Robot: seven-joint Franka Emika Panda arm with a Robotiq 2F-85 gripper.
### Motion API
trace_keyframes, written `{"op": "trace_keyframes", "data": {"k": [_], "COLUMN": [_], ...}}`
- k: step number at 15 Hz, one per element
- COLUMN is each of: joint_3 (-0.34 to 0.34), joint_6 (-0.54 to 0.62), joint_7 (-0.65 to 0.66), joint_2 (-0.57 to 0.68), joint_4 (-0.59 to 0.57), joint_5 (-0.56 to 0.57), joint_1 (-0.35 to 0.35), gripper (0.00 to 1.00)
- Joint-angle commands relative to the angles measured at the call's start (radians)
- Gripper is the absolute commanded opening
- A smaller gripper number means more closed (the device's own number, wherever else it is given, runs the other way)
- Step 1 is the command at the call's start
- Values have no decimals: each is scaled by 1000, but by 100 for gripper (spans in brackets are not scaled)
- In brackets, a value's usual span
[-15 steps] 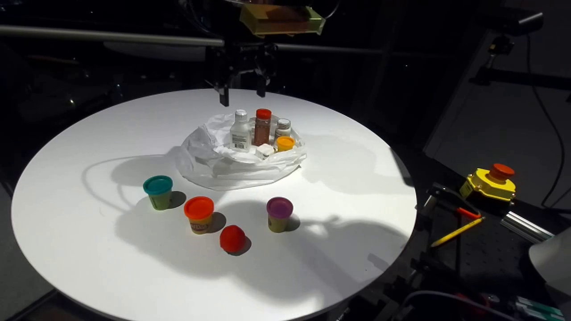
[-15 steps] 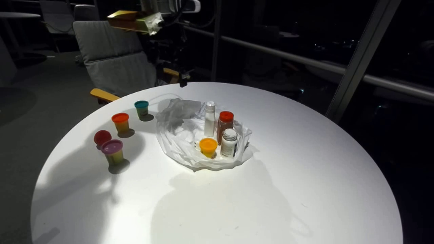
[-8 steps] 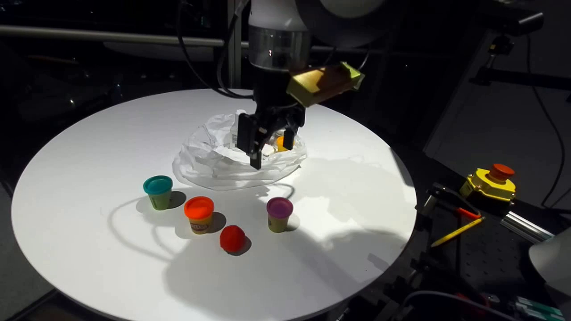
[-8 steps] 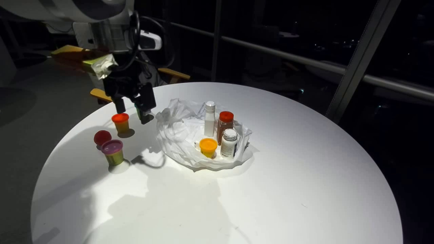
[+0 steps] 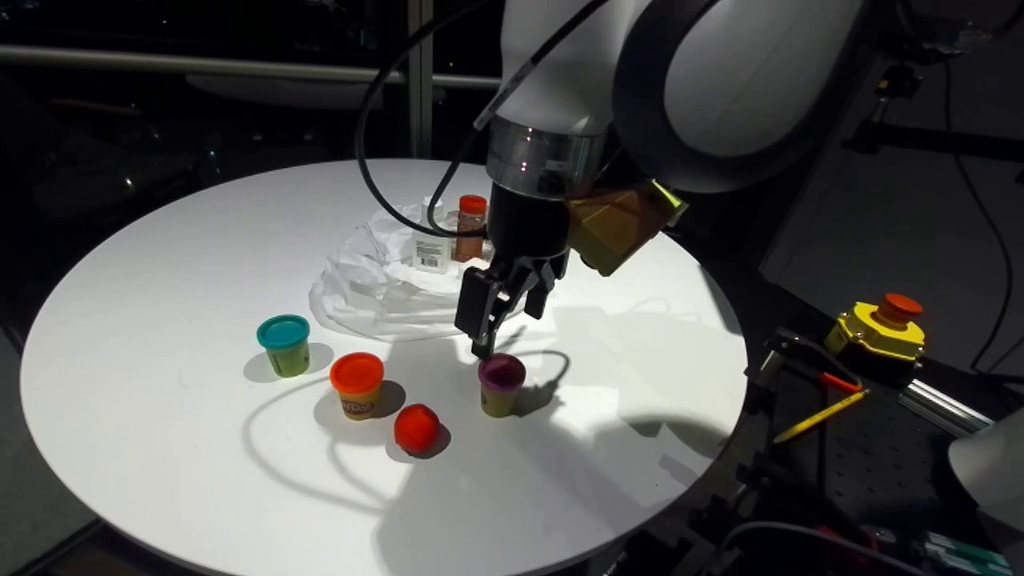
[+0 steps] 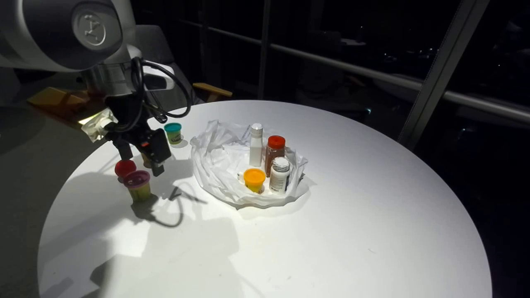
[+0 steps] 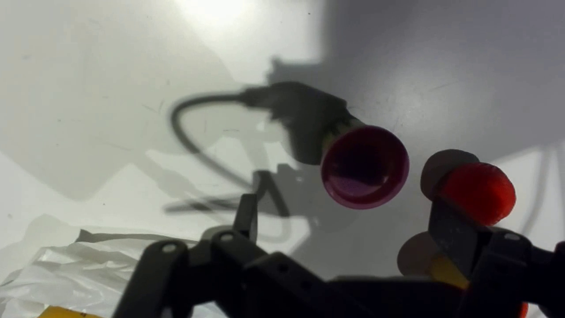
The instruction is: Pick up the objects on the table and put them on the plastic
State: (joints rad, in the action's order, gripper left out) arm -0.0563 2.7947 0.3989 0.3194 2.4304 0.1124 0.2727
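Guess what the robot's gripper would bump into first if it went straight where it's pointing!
Probably the purple-lidded cup, which sits in line ahead of the open gripper, though depth is hard to judge.

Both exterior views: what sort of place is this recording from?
Probably an office or lab space, dimly lit: a round white table, a grey chair beyond it, and a red-topped yellow box resembling an emergency stop.
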Motion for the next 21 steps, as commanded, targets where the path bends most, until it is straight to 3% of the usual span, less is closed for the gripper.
{"op": "trace_keyframes", "data": {"k": [1,14,15,17,21], "joint_3": [-26,-47,-49,-55,-41], "joint_6": [58,40,43,32,-9], "joint_7": [-50,-139,-144,-155,-148], "joint_2": [-5,105,109,109,73], "joint_4": [17,-42,-46,-54,-52], "joint_5": [-43,-138,-143,-155,-163], "joint_1": [-9,-36,-39,-48,-58], "gripper": [100,98,74,70,37]}}
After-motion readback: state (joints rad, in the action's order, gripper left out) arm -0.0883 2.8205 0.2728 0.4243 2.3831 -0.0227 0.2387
